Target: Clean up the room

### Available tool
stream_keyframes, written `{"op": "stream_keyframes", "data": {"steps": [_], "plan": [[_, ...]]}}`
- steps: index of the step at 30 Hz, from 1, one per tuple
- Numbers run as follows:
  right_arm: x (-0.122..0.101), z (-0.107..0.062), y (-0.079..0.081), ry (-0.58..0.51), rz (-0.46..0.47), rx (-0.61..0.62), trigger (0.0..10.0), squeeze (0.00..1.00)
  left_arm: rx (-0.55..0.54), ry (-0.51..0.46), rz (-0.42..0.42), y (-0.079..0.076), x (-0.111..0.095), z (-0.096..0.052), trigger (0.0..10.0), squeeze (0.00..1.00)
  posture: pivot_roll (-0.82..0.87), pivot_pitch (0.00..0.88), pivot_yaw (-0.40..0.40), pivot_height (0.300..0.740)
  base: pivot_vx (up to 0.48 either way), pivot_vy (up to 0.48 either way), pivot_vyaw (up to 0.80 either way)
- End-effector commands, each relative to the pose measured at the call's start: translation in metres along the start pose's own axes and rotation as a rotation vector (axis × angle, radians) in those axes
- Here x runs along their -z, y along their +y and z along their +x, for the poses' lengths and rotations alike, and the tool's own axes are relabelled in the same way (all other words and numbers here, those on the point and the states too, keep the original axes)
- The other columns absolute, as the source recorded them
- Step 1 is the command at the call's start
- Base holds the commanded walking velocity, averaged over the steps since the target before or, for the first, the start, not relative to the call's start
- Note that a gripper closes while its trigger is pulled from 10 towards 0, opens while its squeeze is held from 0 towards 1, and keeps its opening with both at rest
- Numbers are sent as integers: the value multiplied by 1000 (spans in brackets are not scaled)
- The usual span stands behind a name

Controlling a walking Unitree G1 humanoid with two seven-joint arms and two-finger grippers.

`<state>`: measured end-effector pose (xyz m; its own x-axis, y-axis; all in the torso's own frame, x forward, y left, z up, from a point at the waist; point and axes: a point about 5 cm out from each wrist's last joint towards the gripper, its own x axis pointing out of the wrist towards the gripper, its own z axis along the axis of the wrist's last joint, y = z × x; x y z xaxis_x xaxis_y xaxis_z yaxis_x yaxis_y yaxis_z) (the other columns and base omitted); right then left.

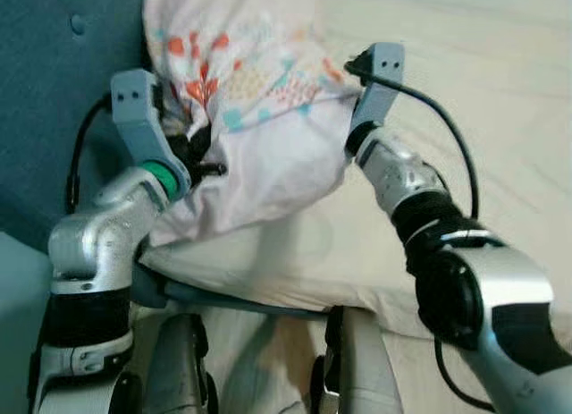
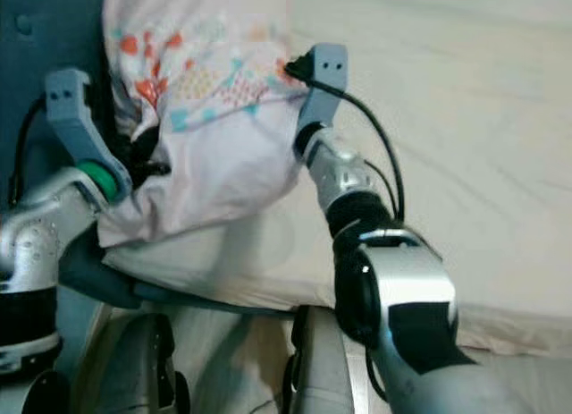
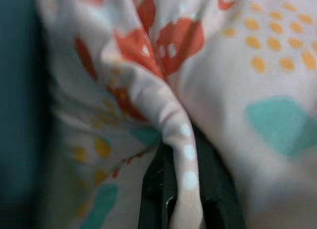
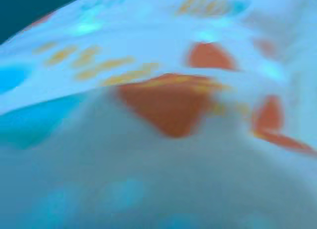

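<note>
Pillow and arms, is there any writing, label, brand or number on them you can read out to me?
None can be read.
The pillow carries printed shapes and dots, no letters.
The left gripper, pinching a fold of it, and the right gripper show no markings.

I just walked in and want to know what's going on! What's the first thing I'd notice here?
A big white pillow printed with orange and teal shapes, held up between both arms over the cream bed, beside the blue headboard. The left gripper pinches a fold of its cover between black fingers. The right gripper presses against the pillow's other side, its fingers hidden by the cloth.
</note>
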<state>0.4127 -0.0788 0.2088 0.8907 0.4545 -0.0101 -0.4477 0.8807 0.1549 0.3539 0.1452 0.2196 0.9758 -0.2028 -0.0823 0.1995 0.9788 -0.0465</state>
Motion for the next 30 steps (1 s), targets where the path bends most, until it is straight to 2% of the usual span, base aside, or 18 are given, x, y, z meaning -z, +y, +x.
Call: {"op": "stream_keyframes", "data": {"steps": [1, 3, 4, 7, 8, 9, 11, 14, 15, 16, 17, 20, 22, 24, 25, 26, 30], "plan": [[36, 0, 21, 114, -17, -77, 10000, 0, -67, 5, 138, -10, 11, 12, 0, 0, 93, 210, -3, 584, 0, 0, 0], [61, -4, 34, 174, -13, -119, 10000, 0, -148, 11, 191, -6, 16, 22, 0, 0, 90, 208, -2, 584, 0, 0, 0], [61, -4, 34, 174, -13, -119, 10000, 0, -148, 11, 191, -6, 16, 22, 0, 0, 90, 208, -2, 584, 0, 0, 0], [79, -9, 45, 195, 30, -157, 10000, 0, -158, 6, 232, -6, 15, 33, 0, 0, 73, 202, 4, 584, 0, 0, 0], [81, -10, 43, 187, 60, -151, 10000, 0, -144, 14, 266, -7, 14, 36, 0, 0, 63, 199, 8, 584, 0, 0, 0], [81, -10, 43, 187, 60, -151, 10000, 0, -144, 14, 266, -7, 14, 36, 0, 0, 63, 199, 8, 584, 0, 0, 0], [84, -14, 34, 164, 111, -117, 10000, 0, -98, 52, 290, -7, 19, 37, 0, 0, 51, 198, 13, 584, 0, 0, 0], [87, -20, 24, 148, 135, -104, 10000, 0, -55, 80, 326, -6, 26, 35, 0, 0, 39, 202, 17, 584, 0, 0, 0], [89, -22, 21, 146, 139, -104, 10000, 0, -48, 84, 342, -5, 29, 35, 3843, 0, 38, 203, 18, 584, 0, 0, 0], [89, -22, 21, 146, 139, -104, 10000, 0, -48, 84, 342, -5, 29, 35, 3843, 0, 38, 203, 18, 584, 0, 0, 0], [98, -28, 17, 158, 145, -116, 10000, 0, -26, 81, 360, -6, 33, 33, 10000, 0, 33, 204, 22, 584, 0, 0, 0], [110, -38, 13, 169, 143, -141, 10000, 0, 9, 84, 365, -9, 38, 29, 10000, 0, 28, 204, 25, 584, 0, 0, 0], [124, -51, 5, 171, 151, -138, 10000, 0, 92, 115, 345, -14, 45, 18, 10000, 0, 28, 206, 24, 584, 0, 0, 0], [127, -57, 0, 163, 174, -125, 10000, 0, 106, 118, 338, -13, 47, 13, 10000, 0, 28, 206, 27, 584, 0, 0, 0], [128, -63, -5, 139, 201, -121, 10000, 0, 98, 99, 339, -9, 46, 9, 10000, 31, 27, 204, 31, 584, 0, 0, 0], [126, -67, -8, 105, 223, -116, 10000, 0, 72, 75, 340, -4, 44, 6, 10000, 1000, 26, 204, 32, 584, 0, 0, 0], [115, -75, -10, 15, 275, -178, 10000, 0, 21, 2, 335, 7, 34, 2, 10000, 1000, 24, 192, 38, 584, 0, 0, 0]]}}
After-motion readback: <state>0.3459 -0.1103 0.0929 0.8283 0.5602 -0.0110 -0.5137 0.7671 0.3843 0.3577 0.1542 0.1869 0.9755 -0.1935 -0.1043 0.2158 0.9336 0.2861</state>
